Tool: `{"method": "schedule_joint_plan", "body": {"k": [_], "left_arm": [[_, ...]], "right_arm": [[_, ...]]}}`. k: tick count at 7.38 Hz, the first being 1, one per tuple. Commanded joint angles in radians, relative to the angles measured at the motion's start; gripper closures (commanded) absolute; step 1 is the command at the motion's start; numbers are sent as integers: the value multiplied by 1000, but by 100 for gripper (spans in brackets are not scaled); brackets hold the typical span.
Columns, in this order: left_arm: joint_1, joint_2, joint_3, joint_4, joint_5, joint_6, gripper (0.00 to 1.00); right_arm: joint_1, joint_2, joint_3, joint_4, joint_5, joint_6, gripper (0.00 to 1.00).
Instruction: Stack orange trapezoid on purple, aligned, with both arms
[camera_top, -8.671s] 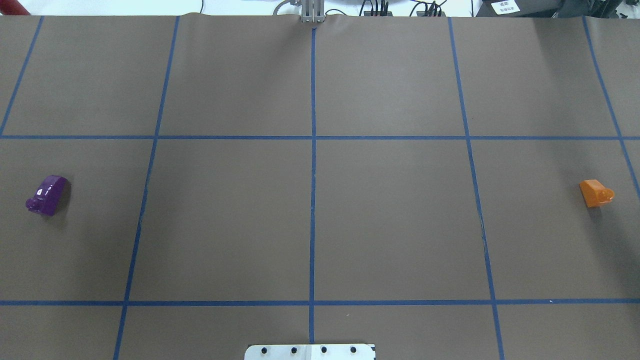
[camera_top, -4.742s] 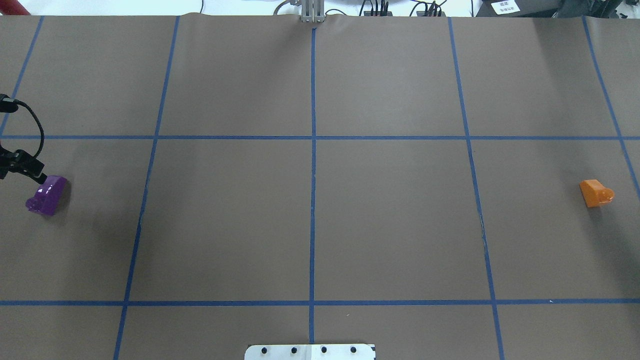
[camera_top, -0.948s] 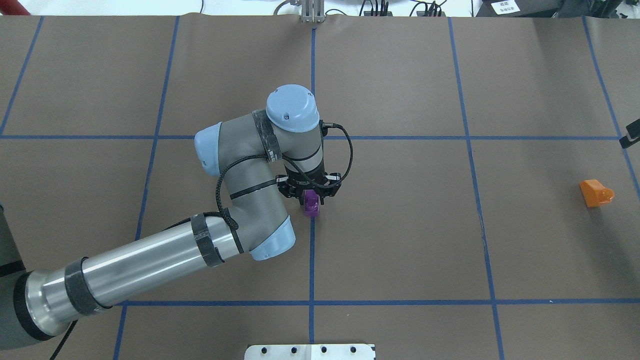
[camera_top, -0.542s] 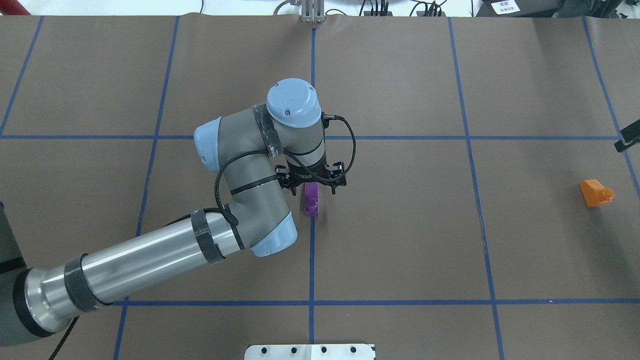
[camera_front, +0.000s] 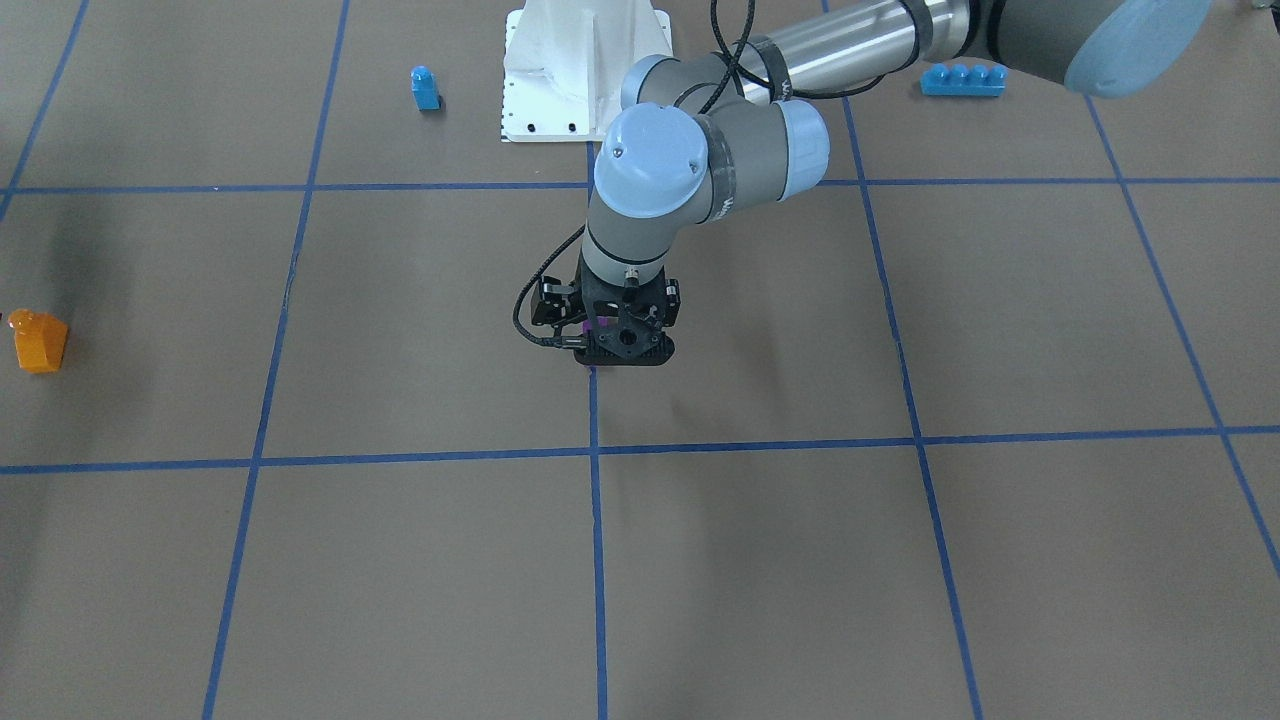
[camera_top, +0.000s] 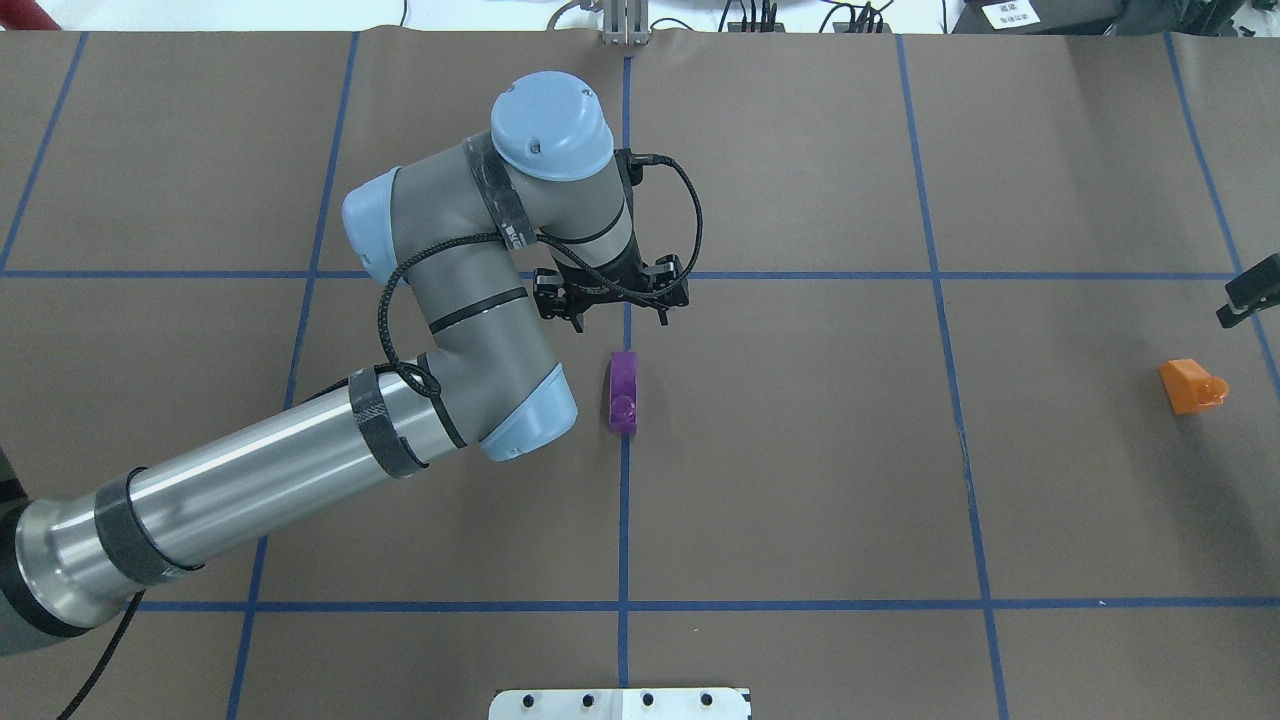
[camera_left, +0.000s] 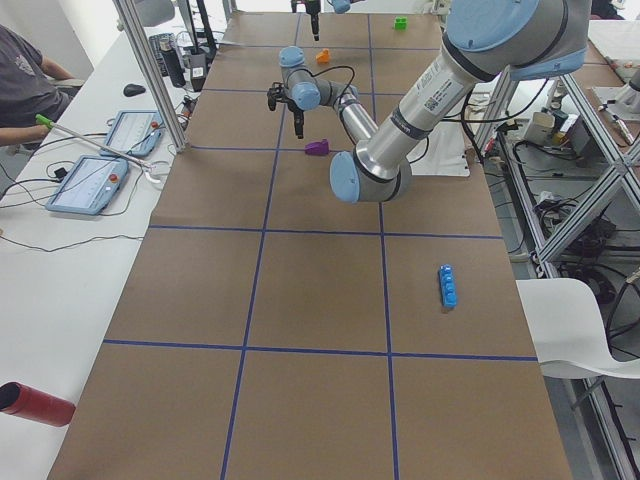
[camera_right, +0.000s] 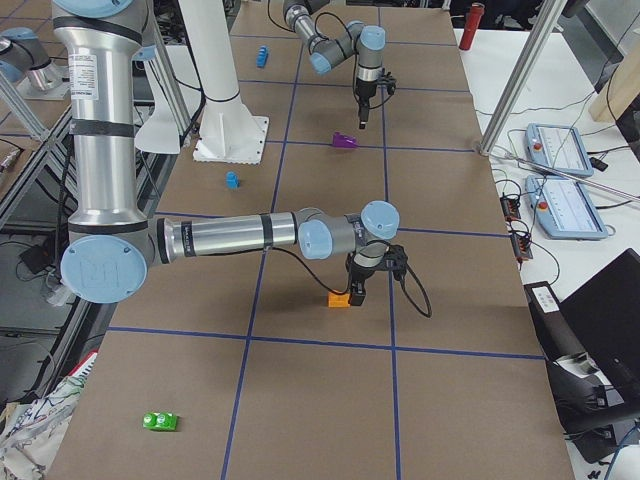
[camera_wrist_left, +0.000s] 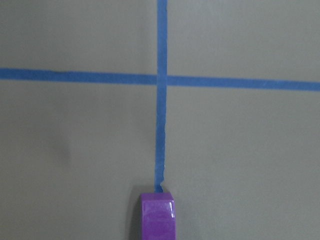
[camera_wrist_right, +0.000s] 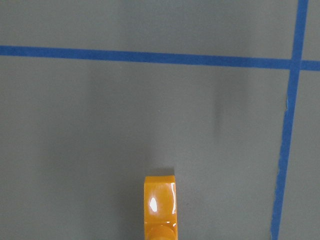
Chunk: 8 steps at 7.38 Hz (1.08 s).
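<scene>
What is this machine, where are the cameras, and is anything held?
Two jointed robot arms, the left arm and the right arm, work at a brown table taped into blue squares. Two pictures look down from behind and in front of the robot, two from the table's ends, two from cameras on the wrists. The left gripper hangs empty near the purple block, which lies free on the centre tape line. The right gripper hovers by the orange trapezoid, which sits on the table. Neither block looks gripped. A small blue block and a long blue brick lie elsewhere.
</scene>
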Motion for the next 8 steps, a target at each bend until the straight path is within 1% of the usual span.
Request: {"method": "schedule_joint_plan", "body": {"k": [1,6,7,8], "left_arm": [[-8,0,-2,1,0,0,0],[-6,2,-5,5,0,-1,0],[-8,2,-5,7,0,-1,0],[-8,4,-5,5,1,-1,0]], "right_arm": [[-64,-33,-37,148,-31,45,0],[-140,-19,-85,151,-35,36,1],[-148,-14,-93,150,-37,38,3],[-148,-14,-96,150,-37,36,13]]}}
